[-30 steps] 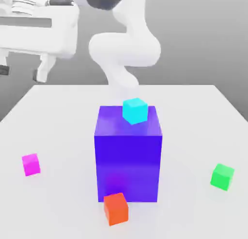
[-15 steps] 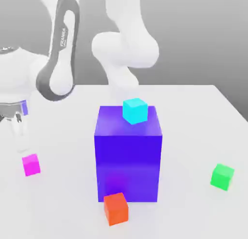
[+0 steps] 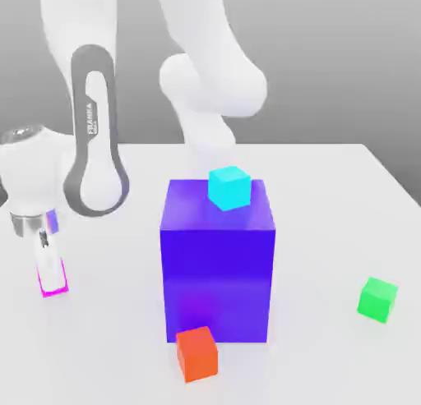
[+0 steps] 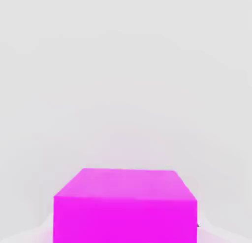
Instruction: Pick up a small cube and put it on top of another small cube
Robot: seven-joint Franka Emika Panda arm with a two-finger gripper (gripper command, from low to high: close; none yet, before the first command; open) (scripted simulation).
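The small magenta cube (image 3: 55, 293) rests on the white table at the exterior view's left, mostly covered by a white finger (image 3: 49, 272) of my gripper (image 3: 51, 282). The hand has come straight down on it and stands shut on it. In the hand view the magenta cube (image 4: 125, 207) sits very close, still on the table. The other small cube, bright green (image 3: 377, 298), lies far off at the exterior view's right, beyond the big block.
A big blue-purple block (image 3: 218, 264) stands mid-table between the two cubes, with a cyan cube (image 3: 229, 187) on top. A red-orange cube (image 3: 197, 353) lies at its front foot. The white table (image 3: 329, 190) is bare around the green cube.
The hand swung in from the upper left and dropped onto the magenta cube. Its fingers went from open to closed on it. The cubes have not moved.
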